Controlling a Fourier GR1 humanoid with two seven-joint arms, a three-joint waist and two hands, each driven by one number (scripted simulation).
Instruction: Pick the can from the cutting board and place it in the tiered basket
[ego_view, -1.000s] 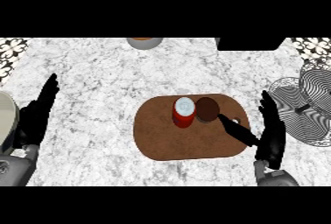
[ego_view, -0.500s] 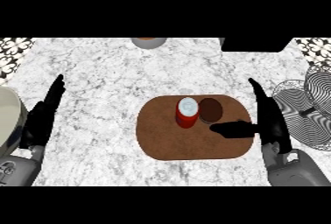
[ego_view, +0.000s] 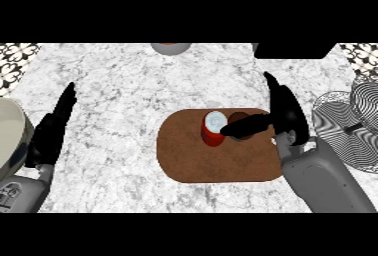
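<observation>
A red can (ego_view: 213, 129) with a silvery top stands upright on the brown cutting board (ego_view: 214, 165), near the board's far middle. My right hand (ego_view: 284, 116) hovers at the board's right side, fingers straight and pointing away, thumb stretched left until its tip meets the can's right side. A dark brown round disc lies just behind the thumb. The tiered basket (ego_view: 356, 129), black-and-white wire, sits at the right edge, partly cut off. My left hand (ego_view: 52, 132) rests open far left, fingers up.
A beige bowl-like rim (ego_view: 10, 135) shows at the left edge beside my left hand. A small round object (ego_view: 169, 47) sits at the far counter edge, and a dark block (ego_view: 294, 50) at the far right.
My right hand has moved forward and left along the board's right side, and its thumb has come up against the can. The can and the left hand have stayed put.
</observation>
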